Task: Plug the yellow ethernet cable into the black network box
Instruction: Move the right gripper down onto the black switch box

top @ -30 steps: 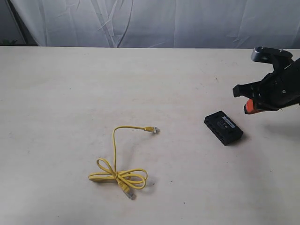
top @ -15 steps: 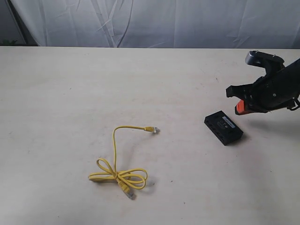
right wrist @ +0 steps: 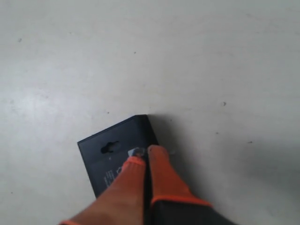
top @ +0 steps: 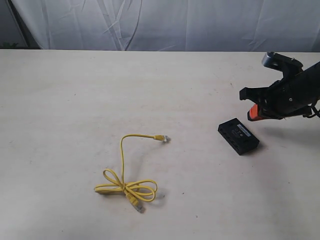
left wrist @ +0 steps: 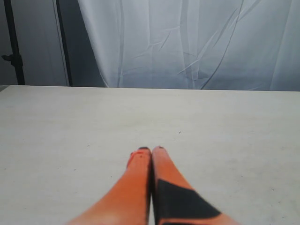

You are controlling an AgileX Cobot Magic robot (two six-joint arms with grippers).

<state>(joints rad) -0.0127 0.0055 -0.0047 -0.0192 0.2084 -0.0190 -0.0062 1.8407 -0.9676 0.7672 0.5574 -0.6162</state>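
The right arm reaches in from the right edge of the exterior view, its right gripper (top: 253, 113) angled down, just above and behind the black network box (top: 238, 136). In its wrist view the orange fingers (right wrist: 159, 168) press together, holding nothing, over the box's edge. The left gripper (left wrist: 151, 150) is also closed and empty, over bare table (top: 75, 100). Since a second ago, the right arm has shifted left towards the box; box and cable have not moved. The yellow ethernet cable (top: 126, 188) lies looped, well apart, left of the box, with open tabletop all round.
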